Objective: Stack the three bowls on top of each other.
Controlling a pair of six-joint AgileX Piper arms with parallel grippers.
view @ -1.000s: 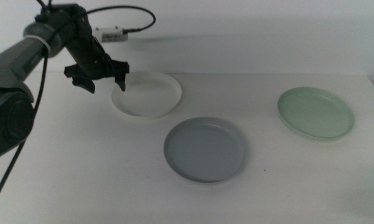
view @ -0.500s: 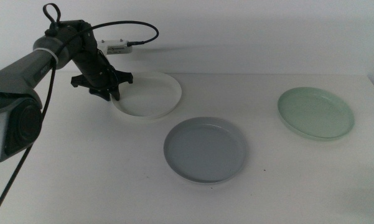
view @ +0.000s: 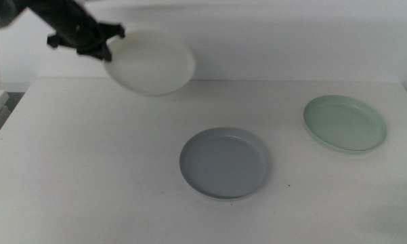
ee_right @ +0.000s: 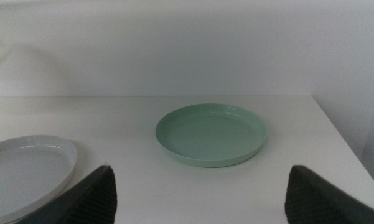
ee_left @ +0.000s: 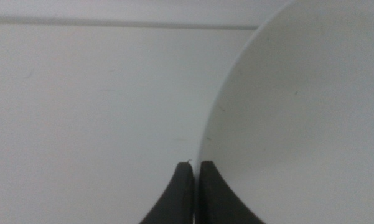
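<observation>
My left gripper (view: 103, 49) is shut on the rim of the cream-white bowl (view: 151, 62) and holds it tilted, high above the table's back left. In the left wrist view the jaws (ee_left: 193, 168) pinch the bowl's edge (ee_left: 299, 118). The grey bowl (view: 225, 163) sits on the table near the middle front. The mint green bowl (view: 344, 123) sits at the right. The right wrist view shows the green bowl (ee_right: 210, 134) ahead and the grey bowl (ee_right: 22, 171) to one side. My right gripper (ee_right: 199, 186) is open and empty, out of the middle view.
The white table (view: 88, 176) ends at a back edge below a pale wall. The table's right edge (ee_right: 355, 155) runs close past the green bowl.
My left gripper closed on the white bowl's rim and lifted it off the table, up and slightly left. The grey and green bowls have not moved.
</observation>
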